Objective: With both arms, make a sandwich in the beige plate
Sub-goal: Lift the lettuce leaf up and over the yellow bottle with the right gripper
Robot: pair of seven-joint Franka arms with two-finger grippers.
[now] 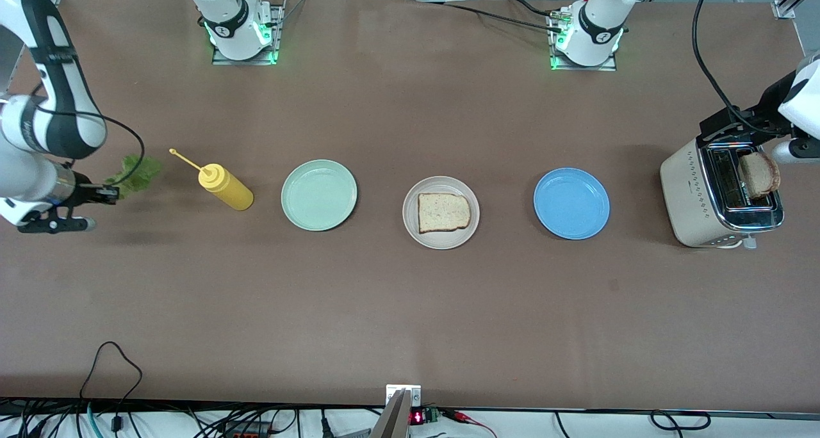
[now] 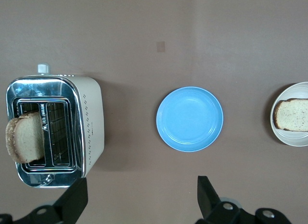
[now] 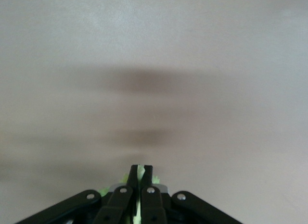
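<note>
We see a matt brown tabletop (image 1: 410,310), glossy chrome toaster top (image 2: 43,82), and smooth glazed blue plate (image 1: 571,203).

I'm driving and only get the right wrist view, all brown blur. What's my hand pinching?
Observer: The right hand is shut on a lettuce leaf, up in the air at the right arm's end of the table.
Operator: Where does the leaf go?
Observer: One bread slice already lies on the beige plate, between a green plate and a blue plate.
Operator: Where's the other bread?
Observer: A second slice sticks up from a toaster slot, and the left hand hangs open above the table next to it.
</note>
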